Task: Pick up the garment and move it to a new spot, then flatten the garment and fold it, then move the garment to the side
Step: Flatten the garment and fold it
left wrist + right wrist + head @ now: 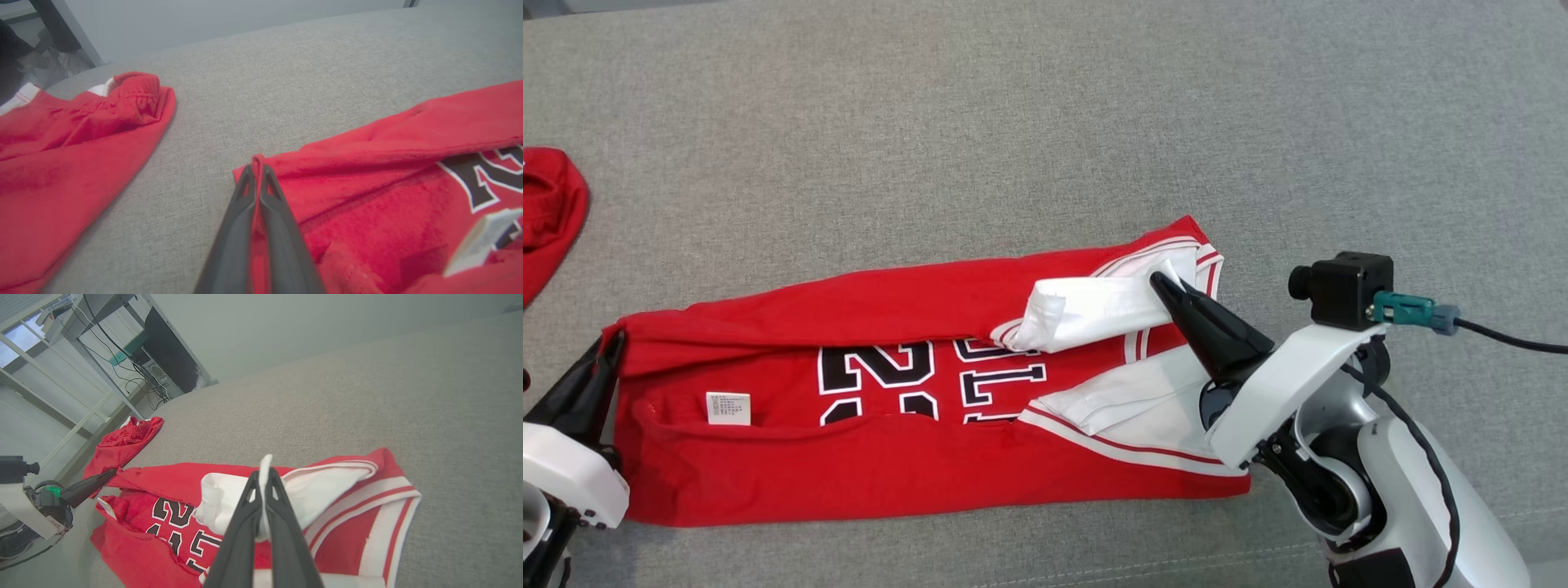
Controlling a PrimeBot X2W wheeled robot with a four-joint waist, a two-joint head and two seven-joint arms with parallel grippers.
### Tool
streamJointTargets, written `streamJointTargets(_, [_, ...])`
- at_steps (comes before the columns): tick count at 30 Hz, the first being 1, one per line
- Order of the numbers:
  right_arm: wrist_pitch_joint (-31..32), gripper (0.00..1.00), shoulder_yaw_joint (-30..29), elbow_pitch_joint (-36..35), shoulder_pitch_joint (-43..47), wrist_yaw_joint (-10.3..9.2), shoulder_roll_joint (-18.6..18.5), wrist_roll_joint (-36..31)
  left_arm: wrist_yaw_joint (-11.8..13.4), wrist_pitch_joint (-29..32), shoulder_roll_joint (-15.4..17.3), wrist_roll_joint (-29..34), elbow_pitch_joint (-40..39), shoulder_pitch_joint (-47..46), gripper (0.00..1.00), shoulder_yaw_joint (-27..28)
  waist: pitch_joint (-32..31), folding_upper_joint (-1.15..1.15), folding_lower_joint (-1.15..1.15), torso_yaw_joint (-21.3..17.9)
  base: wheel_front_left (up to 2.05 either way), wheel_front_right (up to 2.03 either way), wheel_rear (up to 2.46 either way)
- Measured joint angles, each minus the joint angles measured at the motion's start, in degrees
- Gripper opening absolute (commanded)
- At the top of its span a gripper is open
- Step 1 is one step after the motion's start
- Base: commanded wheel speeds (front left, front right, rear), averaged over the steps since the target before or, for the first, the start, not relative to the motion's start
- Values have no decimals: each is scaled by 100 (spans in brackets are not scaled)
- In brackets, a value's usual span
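Garment (890,465) on grey cushion (1013,122), left hand (613,339) pinching corner, right hand (1160,282) pinching white fold

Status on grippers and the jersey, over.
Left gripper, jaws shut on jersey corner. Right gripper, jaws shut on its white flap. Jersey part-folded, flat. Other red garment lies apart, left.

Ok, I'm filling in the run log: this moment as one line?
phase: folding | left gripper: shut on red jersey, corner | right gripper: shut on its white flap | aside: second red garment
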Motion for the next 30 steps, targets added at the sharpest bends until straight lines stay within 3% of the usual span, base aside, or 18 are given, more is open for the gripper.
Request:
streamJointTargets(8, [101,0,-59,-63,249,-1,-138,71,0,0,-110,49,60,65,0,48,-71,0,0,4,0,0,0])
streamJointTargets(9, [110,0,-81,-63,294,0,-140,89,0,0,-122,54,78,68,15,60,-83,0,0,5,0,0,0])
streamJointTargets(10, [149,41,-91,-60,338,-1,-138,93,0,0,-134,58,119,68,46,77,-92,0,0,5,0,0,0])
streamJointTargets(11, [171,89,-87,-58,371,-1,-137,97,0,1,-143,58,157,71,88,87,-102,0,0,5,0,0,0])
streamJointTargets(12, [180,100,-91,-59,403,-1,-125,142,-1,0,-160,78,212,71,100,114,-112,0,0,4,0,0,0])
streamJointTargets(18, [268,100,-311,-200,674,-1,-162,344,-1,4,-281,493,734,105,100,371,-264,0,0,29,0,0,0])
streamJointTargets(30, [-49,100,-665,-123,1124,-1,-327,438,-1,4,-1067,1071,522,536,100,1083,-815,0,0,130,0,0,0])
